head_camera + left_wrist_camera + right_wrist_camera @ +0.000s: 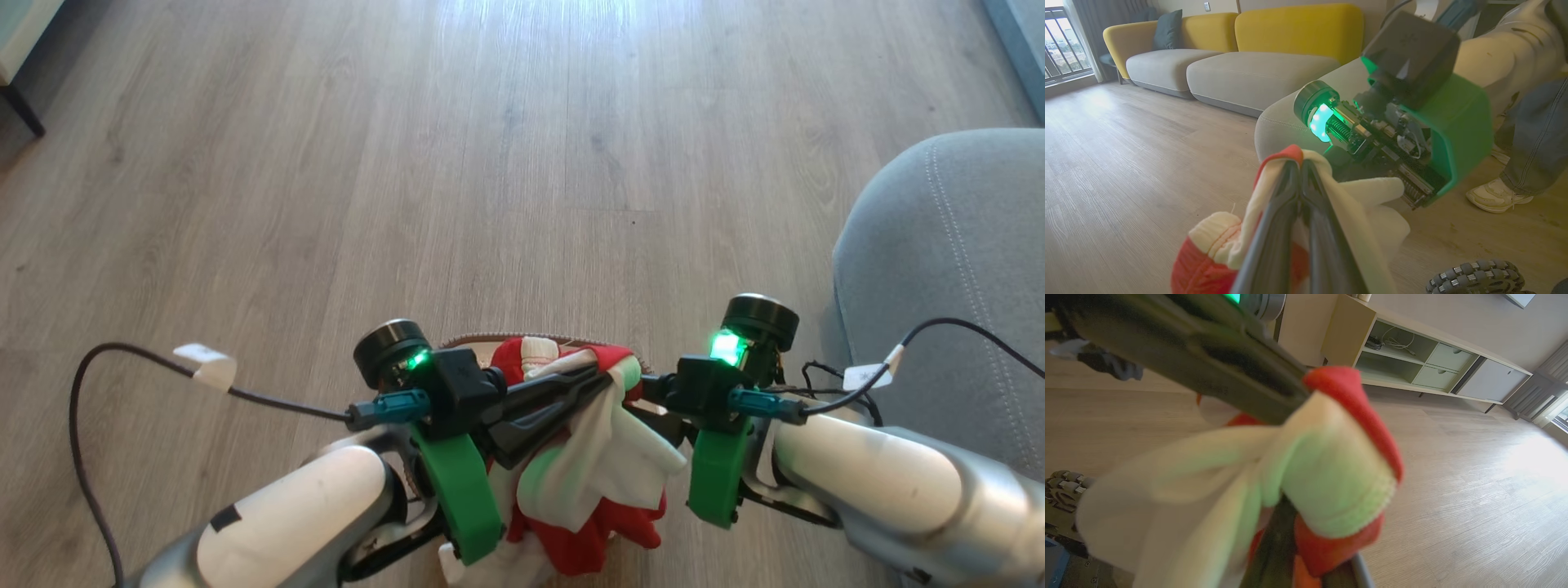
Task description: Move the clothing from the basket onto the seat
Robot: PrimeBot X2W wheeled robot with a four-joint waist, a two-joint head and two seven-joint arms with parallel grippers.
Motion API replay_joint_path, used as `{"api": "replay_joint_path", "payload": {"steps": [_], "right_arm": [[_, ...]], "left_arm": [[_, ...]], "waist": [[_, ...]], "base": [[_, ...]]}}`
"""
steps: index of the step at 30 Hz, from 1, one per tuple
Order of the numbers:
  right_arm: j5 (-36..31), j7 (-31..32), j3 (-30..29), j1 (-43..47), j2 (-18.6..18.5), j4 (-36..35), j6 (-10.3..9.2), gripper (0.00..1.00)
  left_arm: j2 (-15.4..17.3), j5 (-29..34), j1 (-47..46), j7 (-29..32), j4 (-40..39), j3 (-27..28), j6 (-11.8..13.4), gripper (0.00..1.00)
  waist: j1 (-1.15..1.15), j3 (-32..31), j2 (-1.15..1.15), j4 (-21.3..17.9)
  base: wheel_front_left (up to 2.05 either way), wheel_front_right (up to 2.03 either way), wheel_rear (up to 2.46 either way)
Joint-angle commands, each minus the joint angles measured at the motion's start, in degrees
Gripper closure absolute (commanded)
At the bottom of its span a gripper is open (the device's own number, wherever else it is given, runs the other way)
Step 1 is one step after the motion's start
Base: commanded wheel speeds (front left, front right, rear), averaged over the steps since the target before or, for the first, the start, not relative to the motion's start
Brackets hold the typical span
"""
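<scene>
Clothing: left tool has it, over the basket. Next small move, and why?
Probably open the left tool, leaving the clothing in the right tool's grip. The left tool is shut on the clothing, which hangs over the basket. The right tool is closed on the fabric too. The seat lies at the robot's right.

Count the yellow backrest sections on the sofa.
2: the left backrest behind the dark pillow, the right backrest next to it; the sofa's right end is hidden.
</scene>
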Motion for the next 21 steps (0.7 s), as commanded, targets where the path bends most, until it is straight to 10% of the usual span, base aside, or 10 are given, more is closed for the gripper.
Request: {"api": "replay_joint_path", "payload": {"steps": [1, 5, 9, 21], "right_arm": [[0.88, -0.75, -1.04, 0.44, -0.88, -0.83, -0.02, 1.0], [1.05, -0.77, -1.73, 0.13, -1.52, -0.46, -0.02, 1.0], [0.83, -0.77, -2.95, 0.05, -2.27, -0.43, -0.02, 1.0], [0.7, -0.78, -4.04, 0.18, -4.01, -0.9, -0.02, 1.0]], "left_arm": [[1.26, 0.48, -3.44, -0.68, -0.74, 2.76, 0.63, 0.72], [1.38, 0.96, -3.45, -1.49, 0.33, 2.91, 1.04, 0.49], [1.24, 1.35, -3.4, -2.11, 1.17, 2.83, 1.33, 0.02], [0.49, 1.18, -2.59, -3.43, 2.87, 2.48, 1.62, 0.0]], "waist": [[0.0, 0.06, 0.0, -0.3], [0.0, 0.12, 0.0, -1.0], [0.0, -0.01, 0.0, -1.72], [0.0, -0.28, 0.0, -3.97]], "base": [[0.0, 0.0, 0.0], [0.0, 0.0, 0.0], [0.0, 0.0, 0.0], [0.0, 0.0, 0.0]]}}
